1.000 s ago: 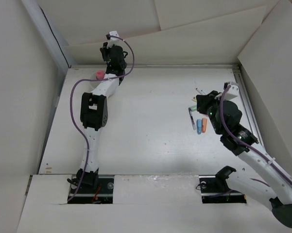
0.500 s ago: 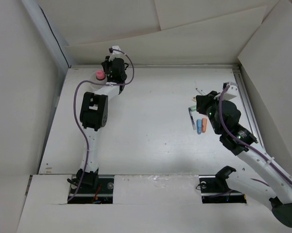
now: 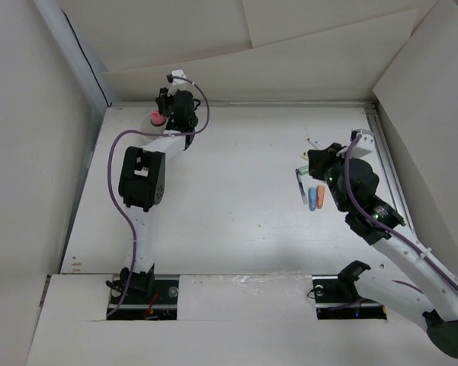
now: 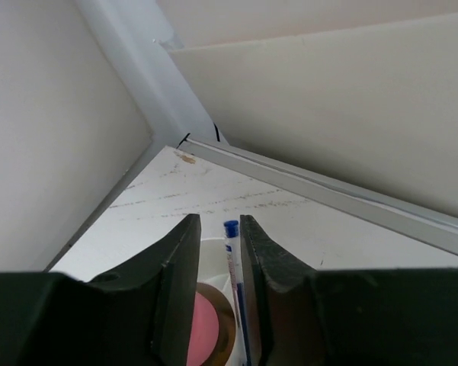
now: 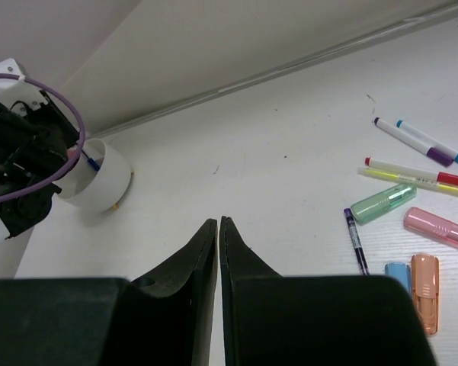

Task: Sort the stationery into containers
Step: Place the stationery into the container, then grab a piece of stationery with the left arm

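Top view: a scuffed white table [image 3: 229,229] boxed in by beige walls [image 3: 305,53]. The left gripper [image 3: 170,105] is at the far left corner, right over the cup [image 3: 152,120], and a pink cap [image 3: 158,117] shows in it. The right gripper [image 3: 312,162] hovers by loose stationery on the right side, where a blue piece [image 3: 312,200] and an orange piece [image 3: 320,195] lie side by side. Compared with a second ago, the left wrist has dropped toward the cup and its elbow has swung a bit left. We see the right arm and the loose pieces unchanged.

Left wrist: we see the wall corner and a metal rail [image 4: 328,194]. The fingers [image 4: 179,290] are slightly apart. The blue pen [image 4: 232,267] stands upright between them, against the picture-right finger, with a gap on the other side. Its lower end goes down into the cup, beside the pink cap.

Right wrist: the fingers [image 5: 206,259] are together with nothing between them, above bare table. The cup is white, round and low, far left, by the left arm [image 5: 19,152], and the blue pen sticks out of it. On the right lie markers [image 5: 408,141], a green piece [image 5: 381,202], a pink piece [image 5: 442,229], then the blue and orange pieces.
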Motion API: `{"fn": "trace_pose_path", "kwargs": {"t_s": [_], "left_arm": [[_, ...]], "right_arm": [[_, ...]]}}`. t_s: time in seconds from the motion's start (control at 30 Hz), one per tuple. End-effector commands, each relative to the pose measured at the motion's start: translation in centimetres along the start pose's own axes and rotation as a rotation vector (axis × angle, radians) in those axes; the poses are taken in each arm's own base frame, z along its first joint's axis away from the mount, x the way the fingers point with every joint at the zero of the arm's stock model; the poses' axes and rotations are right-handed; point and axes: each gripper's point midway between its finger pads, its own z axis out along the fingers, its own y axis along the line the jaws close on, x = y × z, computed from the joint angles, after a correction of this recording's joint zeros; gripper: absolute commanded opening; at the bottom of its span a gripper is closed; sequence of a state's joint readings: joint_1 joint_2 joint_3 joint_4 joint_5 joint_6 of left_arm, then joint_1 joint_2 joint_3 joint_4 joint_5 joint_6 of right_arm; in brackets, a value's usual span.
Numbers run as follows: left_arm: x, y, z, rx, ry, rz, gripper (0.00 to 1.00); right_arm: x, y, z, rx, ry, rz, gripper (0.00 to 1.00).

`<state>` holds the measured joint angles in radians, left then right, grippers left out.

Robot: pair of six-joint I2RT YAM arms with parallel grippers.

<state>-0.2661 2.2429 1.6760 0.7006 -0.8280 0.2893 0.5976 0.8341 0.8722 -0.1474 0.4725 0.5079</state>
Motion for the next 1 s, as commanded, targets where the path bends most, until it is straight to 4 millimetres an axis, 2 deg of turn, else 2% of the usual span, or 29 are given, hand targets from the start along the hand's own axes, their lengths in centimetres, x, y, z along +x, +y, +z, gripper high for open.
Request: {"fn": "trace_pose_path", "kwargs": {"t_s": [0.0, 0.07, 0.13, 0.2, 0.23, 0.27, 0.4, 0.47, 0.5, 0.53, 0.57, 0.6, 0.67, 0.7, 0.73, 0.8, 0.83, 0.87, 0.9, 0.93, 0.97], "left_arm": [[-6.1, 1.6, -1.7, -0.021, -0.085, -0.132, 0.26], [-6.0, 1.8, -1.9, -0.020, -0.080, -0.136, 0.30], [-6.9, 1.9, -2.5, -0.011, -0.086, -0.155, 0.30], [-7.0, 2.1, -2.8, -0.009, -0.081, -0.172, 0.33], [-7.8, 2.5, -3.0, -0.009, -0.085, -0.192, 0.33], [-7.5, 2.7, -3.2, -0.006, -0.073, -0.190, 0.33], [-10.2, 2.8, -4.5, 0.056, -0.089, -0.262, 0.33], [-11.7, 1.5, -6.1, 0.142, -0.089, -0.318, 0.26], [-12.5, 0.8, -6.2, 0.180, -0.083, -0.343, 0.25], [-12.4, -0.5, -7.2, 0.243, -0.040, -0.334, 0.25], [-13.0, -3.2, -8.7, 0.358, 0.016, -0.371, 0.23], [-12.5, -4.8, -9.4, 0.406, 0.035, -0.401, 0.21], [-12.6, -7.8, -11.7, 0.510, 0.108, -0.407, 0.19], [-11.8, -10.9, -14.3, 0.599, 0.151, -0.399, 0.17], [-11.1, -12.4, -16.0, 0.639, 0.198, -0.407, 0.16], [-9.6, -15.4, -19.7, 0.744, 0.259, -0.387, 0.14], [-9.7, -17.0, -23.1, 0.810, 0.275, -0.378, 0.14], [-7.4, -18.2, -25.0, 0.842, 0.321, -0.341, 0.14], [-6.7, -19.0, -26.7, 0.865, 0.343, -0.324, 0.14], [-4.6, -20.4, -29.6, 0.902, 0.384, -0.282, 0.14], [-3.2, -21.0, -31.0, 0.926, 0.414, -0.244, 0.14]], "right_arm": [[-1.5, 0.7, -0.4, -0.028, -0.060, 0.020, 0.11], [-1.5, 0.7, -0.4, -0.028, -0.060, 0.020, 0.11], [-1.5, 0.8, -0.4, -0.036, -0.055, 0.019, 0.11], [-1.7, 0.9, -0.6, -0.040, -0.062, 0.023, 0.11], [-1.7, 0.9, -0.6, -0.040, -0.063, 0.024, 0.11], [-1.7, 0.9, -0.6, -0.040, -0.063, 0.024, 0.11], [-1.6, 1.0, -0.6, -0.048, -0.058, 0.023, 0.11], [-1.6, 1.0, -0.6, -0.048, -0.058, 0.023, 0.11], [-1.6, 1.0, -0.6, -0.048, -0.058, 0.023, 0.11], [-1.6, 1.0, -0.6, -0.048, -0.058, 0.023, 0.11], [-1.5, 0.8, -0.4, -0.035, -0.056, 0.019, 0.11], [-1.6, 0.6, -0.4, -0.023, -0.063, 0.020, 0.11], [-1.4, 0.2, -0.2, 0.004, -0.056, 0.019, 0.03], [-1.1, -0.3, 0.1, 0.031, -0.052, 0.010, 0.00], [-1.5, -0.4, 0.0, 0.044, -0.059, 0.010, 0.00], [-1.0, -1.1, 0.3, 0.093, -0.041, 0.005, 0.00], [-1.5, -1.6, 0.2, 0.125, -0.059, 0.004, 0.00], [-1.8, -1.7, 0.2, 0.138, -0.066, 0.014, 0.00], [-1.8, -2.0, 0.1, 0.154, -0.068, 0.019, 0.00], [-1.7, -2.3, 0.1, 0.166, -0.066, 0.014, 0.00], [-1.7, -2.3, 0.1, 0.166, -0.066, 0.014, 0.00]]}}
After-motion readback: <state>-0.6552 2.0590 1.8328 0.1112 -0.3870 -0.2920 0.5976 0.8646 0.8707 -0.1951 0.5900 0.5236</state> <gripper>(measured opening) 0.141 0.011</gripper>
